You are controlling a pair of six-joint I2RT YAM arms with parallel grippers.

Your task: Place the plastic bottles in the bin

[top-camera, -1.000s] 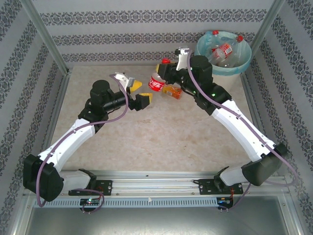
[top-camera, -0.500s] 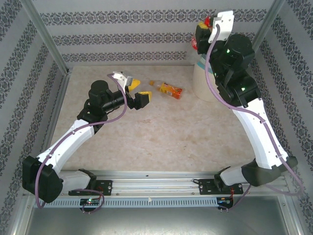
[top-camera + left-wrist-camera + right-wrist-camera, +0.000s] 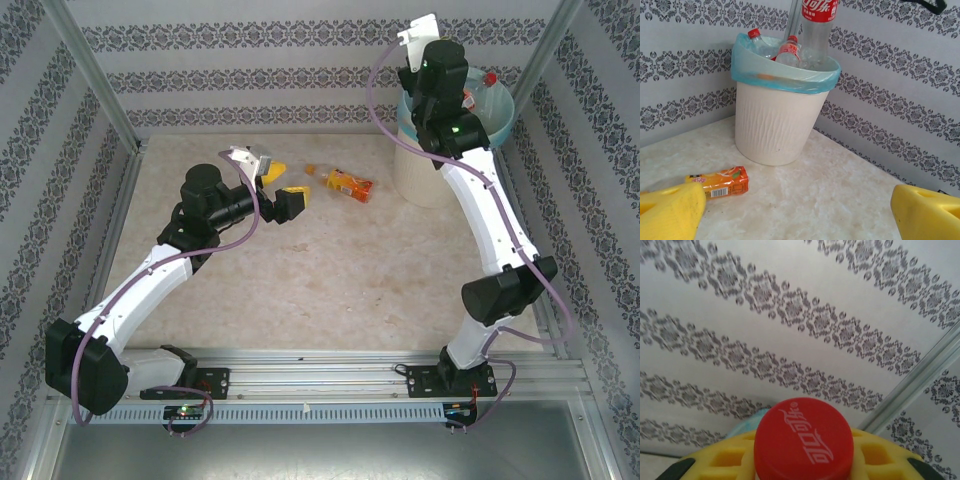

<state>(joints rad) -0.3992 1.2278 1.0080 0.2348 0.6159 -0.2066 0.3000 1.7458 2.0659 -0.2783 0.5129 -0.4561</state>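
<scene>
The bin (image 3: pixel 777 122), a cream bucket with a blue-green liner, stands at the back right (image 3: pixel 430 170). Clear bottles with red caps (image 3: pixel 788 50) lie inside it. My right gripper (image 3: pixel 804 457) is shut on the neck of a red-label cola bottle (image 3: pixel 817 20), its red cap (image 3: pixel 804 437) sitting between the yellow fingers. That bottle hangs upright over the bin's mouth. An orange-label bottle (image 3: pixel 345 183) lies on the table left of the bin (image 3: pixel 722 182). My left gripper (image 3: pixel 285 188) is open with nothing between its fingers (image 3: pixel 670 212), just left of the orange bottle.
Patterned walls close in the back and both sides. A metal corner post (image 3: pixel 560 40) rises close behind the bin. The right arm (image 3: pixel 475 200) reaches up along the right side. Bare table surface (image 3: pixel 330 270) lies between the arms.
The right arm has lifted the cola bottle off the table and swung it up and right over the bin. The left arm has stayed put.
</scene>
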